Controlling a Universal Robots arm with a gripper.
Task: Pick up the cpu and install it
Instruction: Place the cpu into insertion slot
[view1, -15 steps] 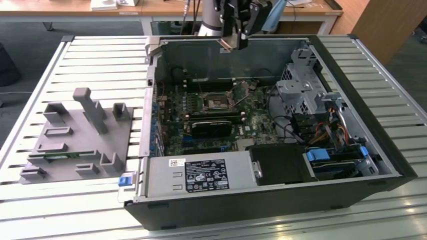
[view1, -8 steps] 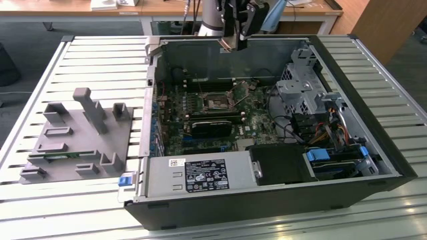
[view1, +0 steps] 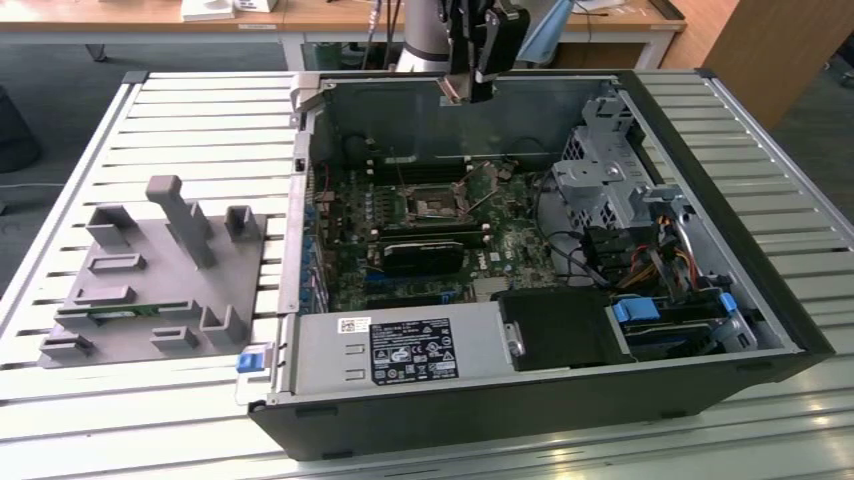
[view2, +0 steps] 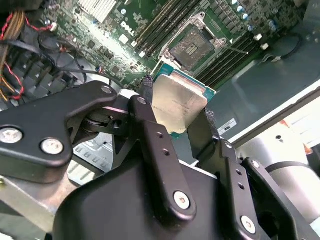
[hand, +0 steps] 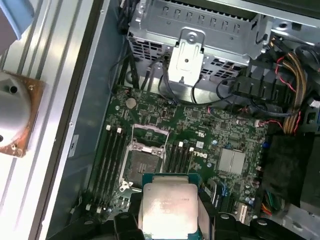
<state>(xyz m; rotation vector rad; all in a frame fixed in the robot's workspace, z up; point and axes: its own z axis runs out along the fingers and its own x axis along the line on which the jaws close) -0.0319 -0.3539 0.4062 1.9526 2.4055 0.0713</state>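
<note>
Gripper (view2: 175, 112) fingers (view2: 150, 125) clamped on opposite edges of the cpu (view2: 180, 95) (silver lid towards both wrist cameras), chip held clear above the motherboard (hand: 210, 135), near its open socket (hand: 142, 162), inside the open computer case (view1: 747, 300) on the slatted worktop (view1: 174, 130).

Exterior view looks bright and even to me, shadows soft. The pale slatted surface (view1: 747, 150) glares white along its edge nearest the cam. Inside of the pc case (view1: 534, 410) is dimmer, w/ shade under its far wall. In both wrist views the cpu (view2: 175, 102) (hand: 167, 207) lid throws back a washed-out pale sheen. Motherboard (hand: 200, 125) is lit evenly, and the black housing (hand: 287, 165) beside it goes near-dark.
</note>
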